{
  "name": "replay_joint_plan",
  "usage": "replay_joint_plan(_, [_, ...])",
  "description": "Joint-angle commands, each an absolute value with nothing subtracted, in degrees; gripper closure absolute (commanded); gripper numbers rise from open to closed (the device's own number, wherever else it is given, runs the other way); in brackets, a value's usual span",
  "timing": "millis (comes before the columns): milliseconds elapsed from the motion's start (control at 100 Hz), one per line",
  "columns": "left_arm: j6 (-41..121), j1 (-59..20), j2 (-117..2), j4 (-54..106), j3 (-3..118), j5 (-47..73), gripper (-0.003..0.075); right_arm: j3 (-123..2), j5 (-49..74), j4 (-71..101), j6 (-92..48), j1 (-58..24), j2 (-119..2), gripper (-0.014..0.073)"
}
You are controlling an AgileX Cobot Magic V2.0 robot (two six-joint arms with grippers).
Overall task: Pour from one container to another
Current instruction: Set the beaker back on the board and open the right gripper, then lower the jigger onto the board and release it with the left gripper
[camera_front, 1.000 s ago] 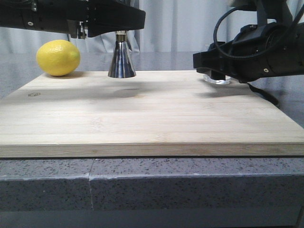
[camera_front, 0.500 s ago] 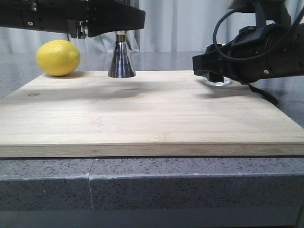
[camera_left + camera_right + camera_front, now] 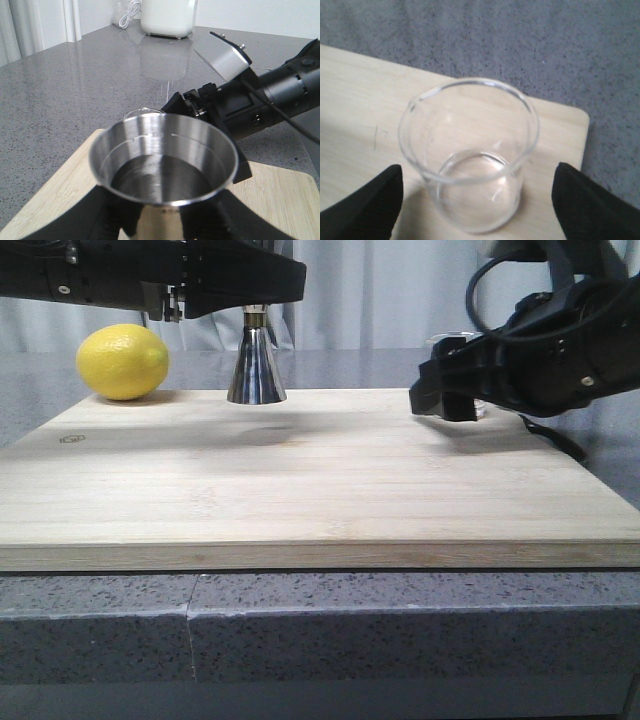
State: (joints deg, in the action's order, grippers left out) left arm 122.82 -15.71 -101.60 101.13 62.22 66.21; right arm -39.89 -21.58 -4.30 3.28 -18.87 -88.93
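Beaker at the board's far right corner; jigger held upright.

Front: your right gripper (image 3: 445, 400) hid the beaker (image 3: 478, 408). Left wrist: the left gripper (image 3: 160, 227) clasped the jigger (image 3: 162, 160). Right wrist: fingers (image 3: 362, 200) stood parted beside thin, slick, breakable glass; grip its mid-wall.

The small clear glass beaker (image 3: 470, 160) is smooth and glossy, and the shiny steel hourglass-shaped jigger (image 3: 256, 365) has a mirror-polished outside and a finely brushed inner cup (image 3: 162, 157). The beaker stands on a pale, matt wooden board (image 3: 300, 490) with fine straight grain, which lies on a grey speckled stone-like countertop (image 3: 400, 640). At far left, the yellow lemon (image 3: 122, 361) has a dimpled, faintly waxy skin.
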Motion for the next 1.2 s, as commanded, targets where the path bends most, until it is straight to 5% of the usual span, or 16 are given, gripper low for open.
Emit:
replay_joint_plan(0, [122.8, -16.2, -99.4, 106.7, 63.9, 71.4, 0.0491, -41.2, -18.3, -4.8, 3.5, -19.2, -83.5, 0.0036])
replay_joint_plan(430, [122.8, -16.2, -99.4, 106.7, 63.9, 71.4, 0.0491, -41.5, 20.8, -1.0, 3.5, -21.7, -59.3, 0.0037])
replay_joint_plan(700, [122.8, -16.2, -99.4, 106.7, 63.9, 71.4, 0.0491, -41.5, 24.9, -1.3, 3.5, -21.7, -48.6, 0.0037])
replay_joint_plan(1190, [123.2, -16.2, -99.4, 106.8, 63.9, 71.1, 0.0491, -41.5, 25.0, -1.9, 3.5, -21.7, -46.9, 0.0037])
